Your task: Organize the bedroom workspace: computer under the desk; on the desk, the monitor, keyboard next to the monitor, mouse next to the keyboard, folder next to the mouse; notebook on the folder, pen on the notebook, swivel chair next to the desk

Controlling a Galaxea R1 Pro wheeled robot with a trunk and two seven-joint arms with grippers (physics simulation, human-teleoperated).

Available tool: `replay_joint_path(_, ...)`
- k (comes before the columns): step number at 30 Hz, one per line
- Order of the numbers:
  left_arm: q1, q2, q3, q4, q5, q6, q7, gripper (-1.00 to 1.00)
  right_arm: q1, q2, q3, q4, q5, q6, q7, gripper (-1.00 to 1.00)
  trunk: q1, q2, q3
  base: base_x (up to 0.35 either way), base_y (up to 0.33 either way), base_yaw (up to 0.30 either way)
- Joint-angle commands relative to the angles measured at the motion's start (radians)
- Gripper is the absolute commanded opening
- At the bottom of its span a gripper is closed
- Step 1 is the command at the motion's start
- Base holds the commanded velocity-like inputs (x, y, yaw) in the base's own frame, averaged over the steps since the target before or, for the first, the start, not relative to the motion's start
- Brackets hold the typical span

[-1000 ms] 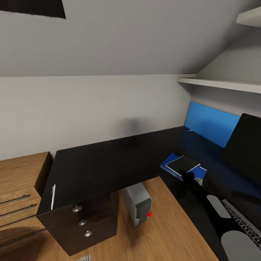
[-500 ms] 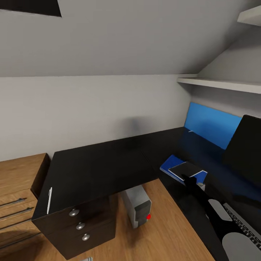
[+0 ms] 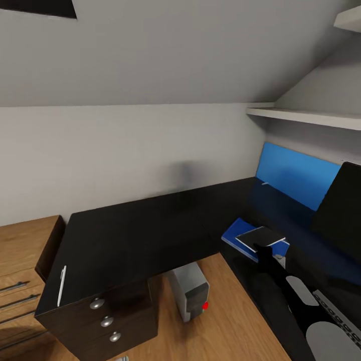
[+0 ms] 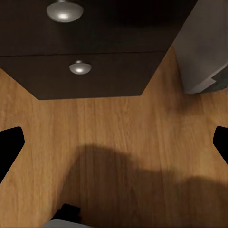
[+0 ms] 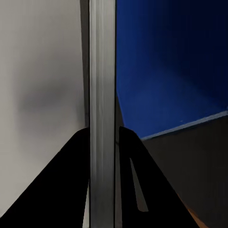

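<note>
Black desk [image 3: 135,230] w/ pen [image 3: 61,286]; R jaws pinch notebook [image 3: 259,237]; L spread.

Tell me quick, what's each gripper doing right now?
Left gripper: open, empty, above the floor.
Right gripper: shut on the notebook.

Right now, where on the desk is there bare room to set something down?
The desk wing running from the pen at its drawer end to the inner corner is bare. The other wing is crowded: folder with notebook held above it, right gripper, monitor.
</note>
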Motion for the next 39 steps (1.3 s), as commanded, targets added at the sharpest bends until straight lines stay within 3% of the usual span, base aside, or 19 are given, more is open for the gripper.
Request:
replay_joint_path(1,0.0,0.001,-0.002,-0.002,0.004,0.004,0.007,1.0,-0.001,0.0,-0.003,0.001,-0.006,0.007,0.002,-1.0,0.0,-0.001,-0.001,0.066,0.0,0.0)
replay_joint_path(8,0.0,0.001,-0.002,0.0,0.003,0.004,0.007,1.0,-0.001,0.002,-0.002,0.0,0.0,0.004,0.002,-1.0,0.0,-0.001,-0.001,0.1,0.0,0.0)
replay_joint_path(14,0.0,0.001,-0.002,0.0,0.003,0.004,0.007,1.0,-0.001,0.003,-0.004,0.0,0.06,-0.008,-0.001,-1.0,0.0,-0.001,-0.001,0.033,0.0,0.0)
replay_joint_path(17,0.0,0.0,-0.002,0.001,0.003,0.005,0.007,1.0,-0.001,0.003,-0.003,0.0,0.082,-0.055,-0.001,-1.0,0.0,-0.001,-0.001,0.087,-0.062,0.0)
replay_joint_path(29,0.0,-0.005,-0.014,0.0,0.002,0.006,0.007,1.0,-0.001,0.006,-0.002,-0.002,0.097,-0.114,-0.001,-1.0,0.0,-0.001,-0.001,0.014,-0.011,0.0)
replay_joint_path(39,0.0,-0.006,-0.016,0.0,0.003,0.006,0.007,1.0,-0.001,0.007,-0.001,-0.004,0.119,-0.128,-0.001,-1.0,0.039,-0.071,-0.032,0.0,0.0,0.0)
